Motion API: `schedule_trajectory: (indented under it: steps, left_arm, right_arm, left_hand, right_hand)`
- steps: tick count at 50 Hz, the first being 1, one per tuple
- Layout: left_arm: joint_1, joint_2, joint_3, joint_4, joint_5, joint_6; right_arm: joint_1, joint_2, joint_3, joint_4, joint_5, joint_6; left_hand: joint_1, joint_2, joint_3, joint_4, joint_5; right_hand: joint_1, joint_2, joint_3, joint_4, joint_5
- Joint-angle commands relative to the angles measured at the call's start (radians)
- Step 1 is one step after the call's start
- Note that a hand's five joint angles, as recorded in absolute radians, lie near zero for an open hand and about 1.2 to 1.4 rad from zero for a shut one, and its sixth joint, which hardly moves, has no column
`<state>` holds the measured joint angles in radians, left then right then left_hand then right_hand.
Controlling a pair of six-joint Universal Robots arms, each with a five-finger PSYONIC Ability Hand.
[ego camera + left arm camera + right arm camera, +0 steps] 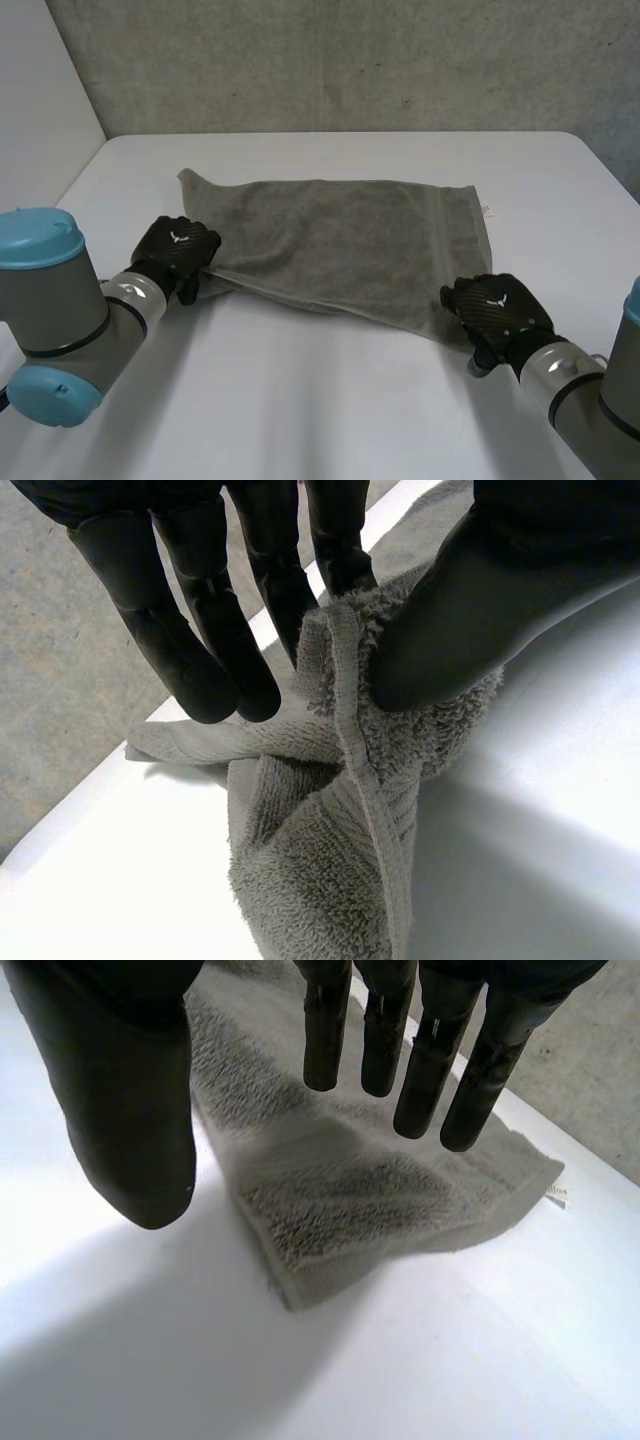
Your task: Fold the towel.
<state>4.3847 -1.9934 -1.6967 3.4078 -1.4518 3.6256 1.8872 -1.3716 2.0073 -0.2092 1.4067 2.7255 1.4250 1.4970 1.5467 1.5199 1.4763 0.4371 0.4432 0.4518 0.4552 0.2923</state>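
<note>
A grey towel (340, 240) lies across the middle of the white table (300, 400), spread out in a single layer. My left hand (178, 250) is at its near left corner. In the left wrist view the thumb (470, 610) and fingers pinch the bunched corner of the towel (330, 860) a little off the table. My right hand (495, 310) is at the near right corner. In the right wrist view its fingers (420, 1060) are straight and spread from the thumb, and the towel corner (350, 1200) lies flat under them, apart from the hand.
A small white label (487, 210) sticks out at the towel's far right corner. A grey wall (350, 60) stands behind the table's far edge. Bare tabletop stretches in front of the towel, between my two arms.
</note>
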Motion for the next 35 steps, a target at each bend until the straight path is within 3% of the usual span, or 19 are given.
schedule_trajectory:
  steps: [1,24,26,28,29,31,35]
  left_arm:
    - [-0.005,-0.001,-0.004,0.008,-0.001,-0.001]
    - [-0.007,-0.007,-0.008,0.016,0.001,-0.002]
    - [-0.007,-0.007,-0.008,0.016,0.001,-0.002]
    - [-0.005,-0.007,-0.006,0.016,0.001,-0.002]
    - [-0.005,-0.007,-0.006,0.016,0.001,-0.002]
    - [-0.007,-0.012,-0.006,0.021,0.001,-0.002]
    - [-0.007,-0.015,-0.006,0.039,-0.001,-0.001]
  right_arm:
    - [-0.022,0.023,0.038,-0.094,-0.009,0.000]
    - [-0.022,0.217,-0.084,-0.144,0.006,-0.078]
    - [-0.022,0.220,-0.091,-0.142,0.008,-0.079]
    - [-0.022,0.223,-0.108,-0.138,0.015,-0.078]
    - [-0.022,0.223,-0.108,-0.138,0.015,-0.078]
    - [-0.026,0.220,-0.114,-0.144,0.038,-0.076]
    - [-0.037,0.197,-0.108,-0.145,0.057,-0.075]
  left_hand:
    - [-0.029,-0.101,-0.150,-0.124,-0.255]
    - [-0.029,-0.101,-0.150,-0.124,-0.255]
    - [-0.029,-0.101,-0.150,-0.124,-0.255]
    - [-0.029,-0.101,-0.150,-0.124,-0.255]
    - [-0.029,-0.101,-0.150,-0.124,-0.255]
    - [-0.029,-0.101,-0.150,-0.124,-0.255]
    - [-0.029,-0.101,-0.150,-0.124,-0.255]
  right_hand:
    - [0.050,0.044,0.035,0.032,0.020]
    - [0.079,0.073,0.065,0.061,0.050]
    - [0.147,0.141,0.132,0.129,0.117]
    - [0.482,0.476,0.468,0.464,0.453]
    - [0.485,0.478,0.470,0.467,0.455]
    - [0.957,0.951,0.942,0.939,0.927]
    - [0.959,0.953,0.944,0.941,0.929]
